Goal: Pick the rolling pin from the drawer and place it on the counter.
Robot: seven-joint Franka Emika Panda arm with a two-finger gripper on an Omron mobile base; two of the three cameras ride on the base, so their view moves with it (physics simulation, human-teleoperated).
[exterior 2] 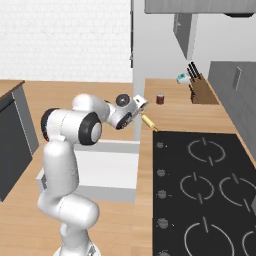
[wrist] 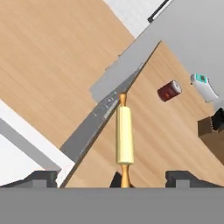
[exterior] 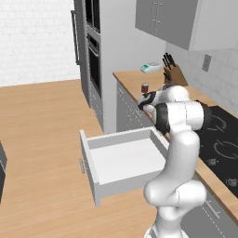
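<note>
Drawer (exterior: 122, 160) open; rolling pin (wrist: 124, 134) over counter (wrist: 175, 144).

Smooth wooden rolling pin (wrist: 124, 134), wood-grain counter (wrist: 175, 144)

2 rear base views share counter (exterior: 132, 79), hand view looks down close

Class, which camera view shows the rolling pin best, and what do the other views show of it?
The hand view: the rolling pin runs lengthwise up the frame above the counter, body and far knob plain. The right base view shows it small beyond the gripper. In the left base view I cannot make it out.
</note>
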